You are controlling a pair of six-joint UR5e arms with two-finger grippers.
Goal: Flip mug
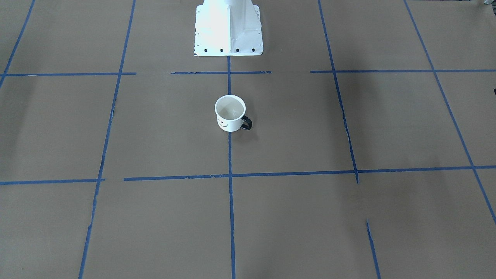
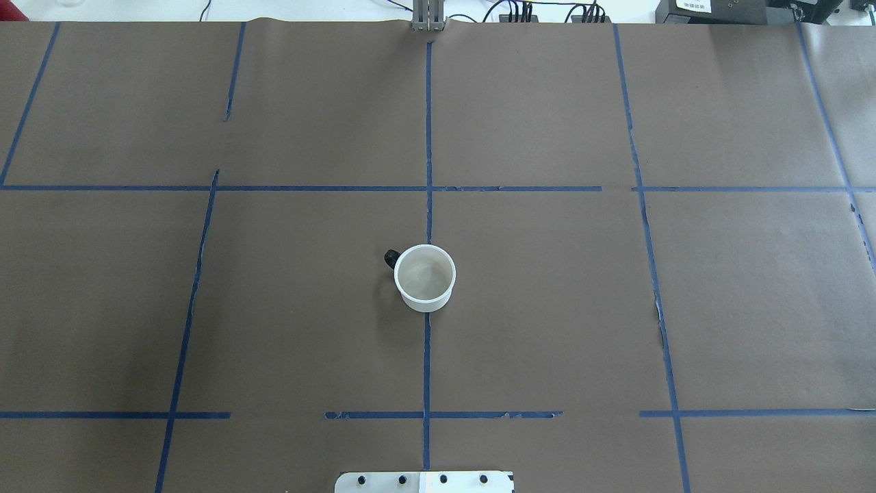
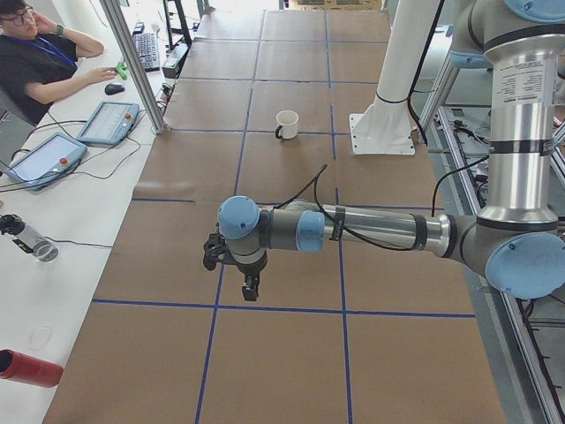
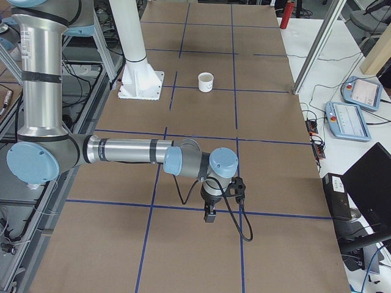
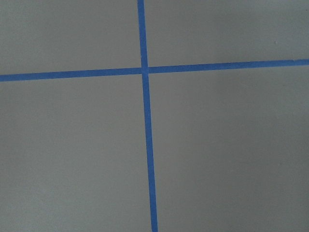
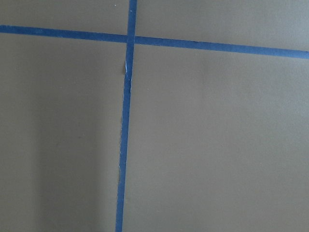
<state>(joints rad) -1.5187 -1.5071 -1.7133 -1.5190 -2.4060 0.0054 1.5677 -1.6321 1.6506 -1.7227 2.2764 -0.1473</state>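
Observation:
The white mug (image 1: pixel 230 113) stands upright, mouth up, on the brown paper near the table's middle, on a blue tape line. Its smiley face points away from the robot and its black handle (image 1: pixel 247 123) points to the robot's left. It also shows in the overhead view (image 2: pixel 425 277) and both side views (image 3: pixel 287 124) (image 4: pixel 206 82). My left gripper (image 3: pixel 250 287) hangs far from the mug over the table's left end; I cannot tell if it is open. My right gripper (image 4: pixel 209 215) hangs over the right end; I cannot tell its state either. The wrist views show only paper and tape.
The robot's white pedestal (image 1: pixel 228 27) stands just behind the mug. An operator (image 3: pixel 35 62) sits at a side bench with teach pendants (image 3: pixel 106 122). Both pendants lie on that same bench. Blue tape lines grid the paper.

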